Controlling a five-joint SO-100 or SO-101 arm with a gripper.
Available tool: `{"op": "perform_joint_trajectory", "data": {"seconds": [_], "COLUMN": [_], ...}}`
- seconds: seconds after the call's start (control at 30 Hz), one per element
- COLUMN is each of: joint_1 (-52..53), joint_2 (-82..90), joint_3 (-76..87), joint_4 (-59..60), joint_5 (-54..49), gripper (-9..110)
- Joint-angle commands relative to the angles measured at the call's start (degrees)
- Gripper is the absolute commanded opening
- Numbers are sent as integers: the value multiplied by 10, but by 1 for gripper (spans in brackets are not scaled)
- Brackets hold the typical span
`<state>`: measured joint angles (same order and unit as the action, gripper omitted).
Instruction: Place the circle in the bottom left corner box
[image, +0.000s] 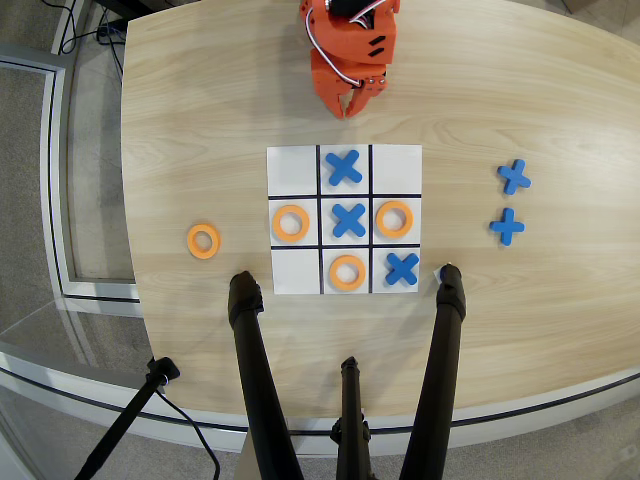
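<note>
At 9 o'clock off the grid (296, 160) we log one loose circle (203, 241); three rings, three X's inside, two outside; gripper (350, 103) nearly pressed together, empty.

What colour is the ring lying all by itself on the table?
Orange. The lone ring shows best in the overhead view, left of the grid.

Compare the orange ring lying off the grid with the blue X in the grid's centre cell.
The loose orange ring is a round hoop with a hole; the centre blue X is a solid cross. The ring lies on bare wood left of the paper grid; the X sits inside a cell. Both lie flat and are similar in size.
</note>
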<state>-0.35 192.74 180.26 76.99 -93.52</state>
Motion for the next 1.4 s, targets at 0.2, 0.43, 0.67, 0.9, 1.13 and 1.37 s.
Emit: {"op": "perform_joint_trajectory", "data": {"seconds": [0.2, 0.43, 0.67, 0.9, 1.13, 1.37], "joint_1": [-1, -1, -1, -1, -1, 25], "joint_2": [-4, -4, -4, -4, -4, -11], "joint_3": [33, 33, 33, 33, 33, 32], "joint_4": [2, 2, 2, 2, 2, -9], "joint_5": [4, 4, 4, 4, 4, -8], "gripper": [0, 0, 0, 0, 0, 0]}}
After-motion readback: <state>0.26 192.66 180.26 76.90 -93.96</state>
